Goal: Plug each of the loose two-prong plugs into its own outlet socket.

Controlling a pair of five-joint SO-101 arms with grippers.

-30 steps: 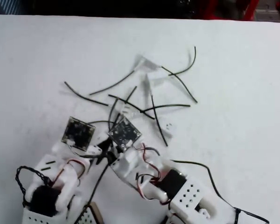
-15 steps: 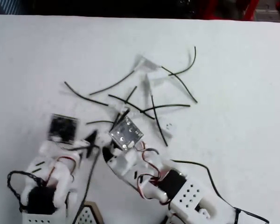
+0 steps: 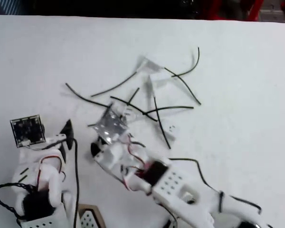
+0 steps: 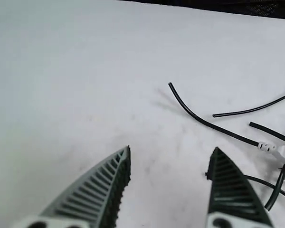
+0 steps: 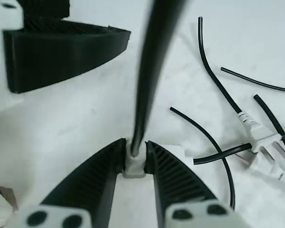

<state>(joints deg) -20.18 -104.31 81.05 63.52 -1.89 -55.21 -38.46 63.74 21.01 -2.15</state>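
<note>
The left claw [image 4: 171,150] hangs wide open and empty over bare tabletop [image 4: 61,71] toward the near left corner — probably parked clear, the nearest cord [image 4: 204,122] lying just beyond its tips. The right claw [image 5: 134,145], by the middle of the near edge, is clamped on a white plug [image 5: 133,165], its black cord [image 5: 152,61] rising out of the grip — held by the body, I judge, to aim the prongs; another loose plug [image 5: 256,133] lies apart, toward the centre.

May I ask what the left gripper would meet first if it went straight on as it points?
Probably the bare table just ahead of the open left gripper; further along lies a black cord's loose end, though depth is unclear.
</note>
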